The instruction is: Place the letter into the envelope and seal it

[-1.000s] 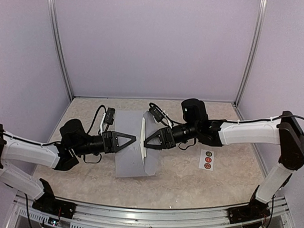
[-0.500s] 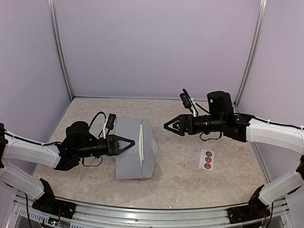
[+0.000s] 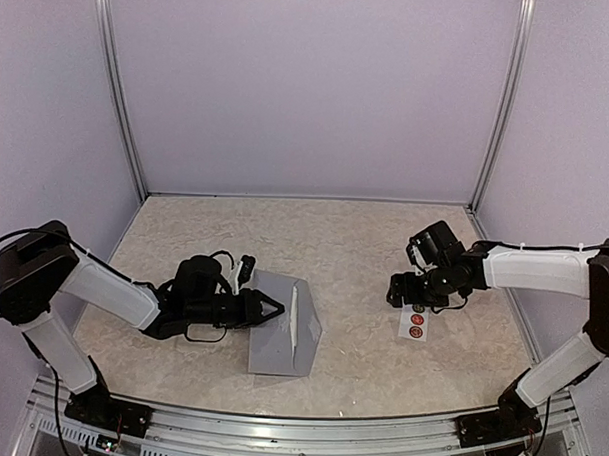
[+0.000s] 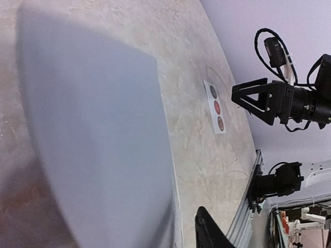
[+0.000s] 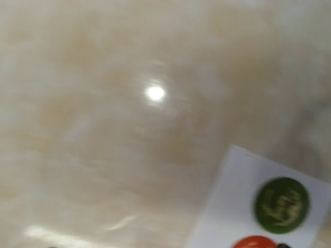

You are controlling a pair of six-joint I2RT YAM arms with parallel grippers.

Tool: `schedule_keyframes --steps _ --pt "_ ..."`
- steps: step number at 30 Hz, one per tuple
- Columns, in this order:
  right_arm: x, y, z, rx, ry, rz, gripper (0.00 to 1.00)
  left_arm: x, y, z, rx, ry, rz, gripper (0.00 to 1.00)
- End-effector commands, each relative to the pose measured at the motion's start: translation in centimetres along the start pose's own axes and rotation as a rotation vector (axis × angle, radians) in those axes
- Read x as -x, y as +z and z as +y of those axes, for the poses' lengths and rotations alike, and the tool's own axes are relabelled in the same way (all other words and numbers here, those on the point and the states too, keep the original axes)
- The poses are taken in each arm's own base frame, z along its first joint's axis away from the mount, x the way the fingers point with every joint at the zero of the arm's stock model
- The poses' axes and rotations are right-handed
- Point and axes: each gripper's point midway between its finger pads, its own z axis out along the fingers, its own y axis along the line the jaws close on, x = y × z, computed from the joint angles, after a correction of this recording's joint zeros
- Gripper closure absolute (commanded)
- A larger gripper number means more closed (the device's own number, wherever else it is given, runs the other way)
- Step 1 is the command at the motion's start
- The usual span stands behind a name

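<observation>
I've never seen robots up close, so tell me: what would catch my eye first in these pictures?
On the marbled table, a grey-blue envelope lies front and centre, with the left gripper at its left edge. Off to the right, the right gripper hovers by a small white strip of round stickers, one green and the others red.

You're looking at blurred marble table [image 5: 103, 129], glare shining; strip [image 5: 227, 206] corner showing green sticker [image 5: 282, 201], red sticker [image 5: 256, 243].
</observation>
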Motion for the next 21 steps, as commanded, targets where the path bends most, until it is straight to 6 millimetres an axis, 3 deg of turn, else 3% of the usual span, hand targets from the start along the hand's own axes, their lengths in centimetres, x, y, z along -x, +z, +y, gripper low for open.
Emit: schedule_keyframes --steps 1,3,7,13,18,21 --pt "-1.6 1.7 -3.5 -0.140 0.029 0.047 0.12 0.7 -0.8 2.9 0.170 0.021 -0.035 0.57" --pt "-2.1 2.5 -3.9 -0.154 0.029 0.069 0.12 1.0 -1.9 4.6 0.264 0.026 -0.055 0.45" --pt "-3.3 3.7 -3.9 -0.144 0.023 0.104 0.12 2.5 -4.6 5.9 0.392 0.055 -0.124 0.29" --pt "-5.7 5.0 -2.6 -0.044 0.056 0.177 0.13 4.7 -6.3 4.3 0.398 0.076 -0.196 0.22" --pt "-7.6 5.1 1.3 0.112 0.069 0.222 0.15 5.9 -6.1 2.0 0.348 0.089 -0.224 0.19" --pt "-8.3 4.9 4.3 0.191 0.061 0.235 0.15 6.0 -5.0 -0.6 0.281 0.100 -0.226 0.19"
